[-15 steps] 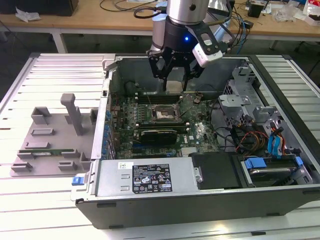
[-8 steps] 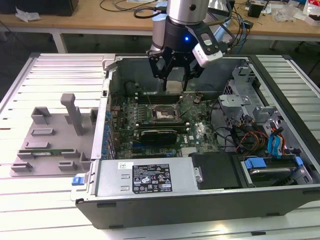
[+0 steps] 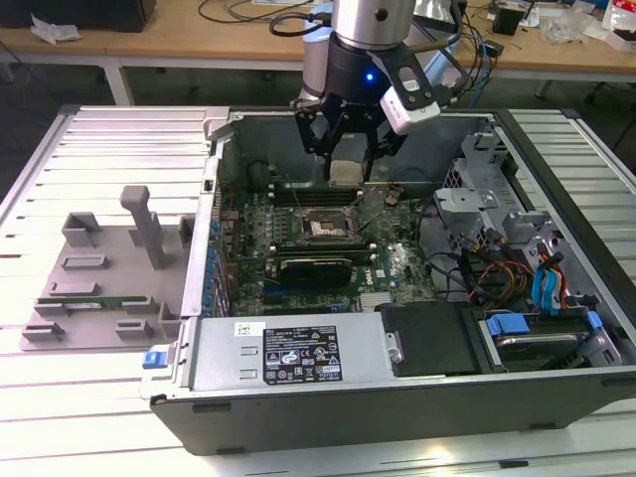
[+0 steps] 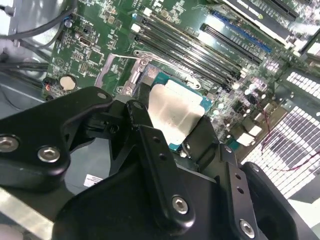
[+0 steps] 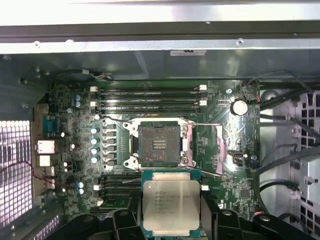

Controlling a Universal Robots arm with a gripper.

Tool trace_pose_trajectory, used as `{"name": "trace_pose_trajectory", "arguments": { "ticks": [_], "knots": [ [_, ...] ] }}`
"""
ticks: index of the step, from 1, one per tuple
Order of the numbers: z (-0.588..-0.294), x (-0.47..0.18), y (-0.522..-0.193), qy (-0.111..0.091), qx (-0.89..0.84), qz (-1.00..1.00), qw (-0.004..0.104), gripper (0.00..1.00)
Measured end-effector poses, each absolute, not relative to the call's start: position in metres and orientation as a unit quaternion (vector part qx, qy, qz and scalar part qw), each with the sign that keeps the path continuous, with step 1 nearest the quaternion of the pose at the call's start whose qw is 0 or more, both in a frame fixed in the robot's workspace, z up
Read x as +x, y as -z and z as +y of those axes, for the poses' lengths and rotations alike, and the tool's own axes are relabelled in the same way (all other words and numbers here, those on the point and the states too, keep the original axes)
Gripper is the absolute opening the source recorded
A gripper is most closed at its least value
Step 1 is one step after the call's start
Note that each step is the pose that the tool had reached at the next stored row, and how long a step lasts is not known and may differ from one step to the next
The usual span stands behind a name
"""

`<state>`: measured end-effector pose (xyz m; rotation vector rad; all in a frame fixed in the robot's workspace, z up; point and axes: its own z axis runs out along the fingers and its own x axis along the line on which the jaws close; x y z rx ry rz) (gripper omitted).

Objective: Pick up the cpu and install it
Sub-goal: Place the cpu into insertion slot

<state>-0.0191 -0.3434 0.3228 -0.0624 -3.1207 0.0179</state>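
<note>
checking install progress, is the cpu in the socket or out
Out: the cpu is held in the gripper, clear of the socket, whose contacts lie bare.

cpu (image 5: pixel 171 207) in gripper (image 3: pixel 348 167), above motherboard (image 3: pixel 397 263) inside case (image 3: pixel 298 402), near socket (image 5: pixel 159 145); tray (image 3: pixel 99 283) outside, exterior view's left of case.

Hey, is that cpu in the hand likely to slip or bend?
Probably stiff: the cpu looks like a flat, metal-topped plate. Gripped by its thin edges, it may slip in the hand if nudged. Likely light, being so thin.
</note>
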Motion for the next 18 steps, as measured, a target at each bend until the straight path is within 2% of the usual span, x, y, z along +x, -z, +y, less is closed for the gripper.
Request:
{"name": "trace_pose_trajectory", "arguments": {
  "ticks": [8,18],
  "knots": [
    [-0.3434,-0.0191,-0.3216,-0.005,-0.153,-0.988,0.011,0.55],
    [-0.3434,-0.0191,-0.3213,-0.006,-0.201,-0.98,0.011,0.55]
  ]
}}
